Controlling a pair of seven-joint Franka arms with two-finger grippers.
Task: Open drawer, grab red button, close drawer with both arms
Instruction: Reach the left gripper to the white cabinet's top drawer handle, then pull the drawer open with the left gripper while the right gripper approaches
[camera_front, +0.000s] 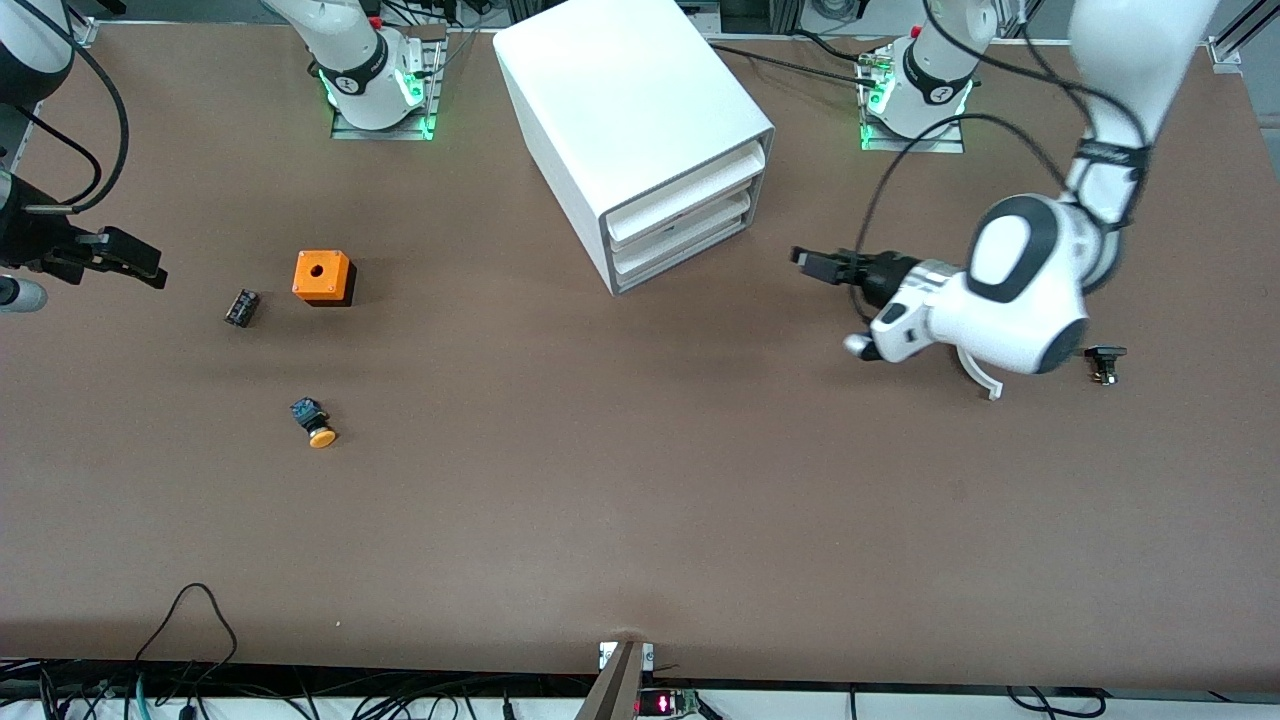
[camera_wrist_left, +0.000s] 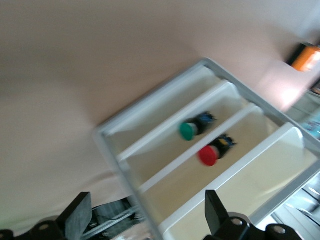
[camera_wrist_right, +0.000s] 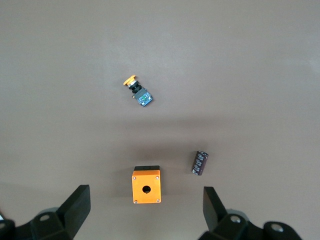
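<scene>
The white cabinet (camera_front: 625, 110) stands at the table's back, its three drawers pushed in. The middle drawer (camera_front: 688, 224) faces my left gripper (camera_front: 815, 265), which is open and empty, over the table just in front of the cabinet. In the left wrist view the gripper (camera_wrist_left: 147, 207) frames the cabinet's front. The red button (camera_wrist_left: 209, 155) lies inside what looks like the middle drawer (camera_wrist_left: 170, 195), and a green-capped button (camera_wrist_left: 189, 131) lies in the tray beside it. My right gripper (camera_front: 130, 262) is open and empty, waiting over the right arm's end of the table; it also shows in the right wrist view (camera_wrist_right: 146, 212).
At the right arm's end lie an orange cube with a hole (camera_front: 323, 277) (camera_wrist_right: 146, 186), a black cylinder (camera_front: 241, 307) (camera_wrist_right: 200, 163) and an orange-yellow-capped button (camera_front: 314, 424) (camera_wrist_right: 137, 91). A small black part (camera_front: 1105, 363) lies at the left arm's end.
</scene>
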